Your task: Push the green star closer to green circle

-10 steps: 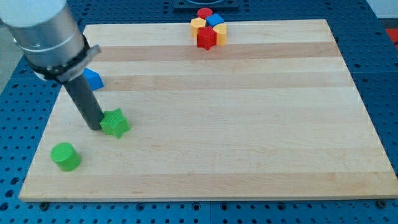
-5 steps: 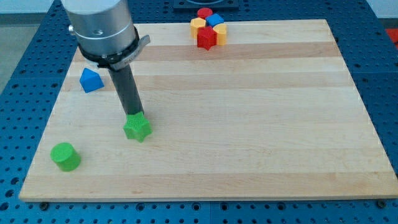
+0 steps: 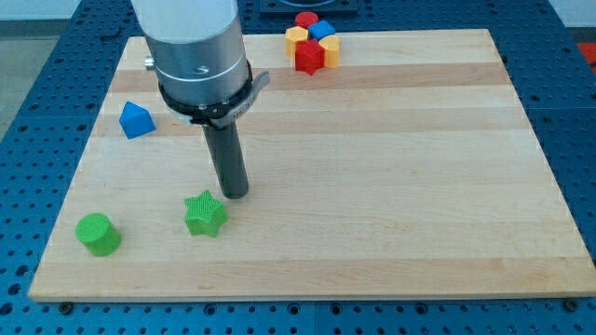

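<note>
The green star [image 3: 205,215] lies on the wooden board [image 3: 391,186] near the view's bottom left. The green circle, a short cylinder [image 3: 98,234], stands to the star's left, a good gap away, close to the board's bottom-left corner. My tip [image 3: 235,194] rests on the board just above and right of the star, close to it; I cannot tell if it touches.
A blue block [image 3: 136,120] sits near the board's left edge, above the green pieces. A cluster of red [image 3: 309,57], yellow [image 3: 296,38] and blue [image 3: 322,30] blocks sits at the board's top edge, centre. The arm's grey body [image 3: 196,56] hangs over the upper left.
The arm has moved right across the frames, from the star's left side to its upper right. The star has shifted right and slightly down. The green circle has not moved.
</note>
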Controlling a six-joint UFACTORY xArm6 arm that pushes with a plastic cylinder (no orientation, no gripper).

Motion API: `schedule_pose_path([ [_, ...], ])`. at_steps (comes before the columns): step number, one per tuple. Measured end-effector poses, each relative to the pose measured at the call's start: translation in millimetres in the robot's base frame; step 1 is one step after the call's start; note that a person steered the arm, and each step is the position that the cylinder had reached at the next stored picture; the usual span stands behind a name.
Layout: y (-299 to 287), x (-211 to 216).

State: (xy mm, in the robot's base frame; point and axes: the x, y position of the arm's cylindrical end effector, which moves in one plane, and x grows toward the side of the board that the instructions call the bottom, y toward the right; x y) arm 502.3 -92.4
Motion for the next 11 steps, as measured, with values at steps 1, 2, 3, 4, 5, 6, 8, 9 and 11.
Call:
schedule_pose_path([
  [1,-13.8,19.1],
  [2,-40.4,38.3],
  [3,-46.3,40.9],
  [4,-35.2,40.9],
  [5,-14.4,49.7],
  [6,-14.1,64.6],
  [8,-52.2,66.4],
  [9,-73.2,66.3],
  [11,-90.9,66.3],
])
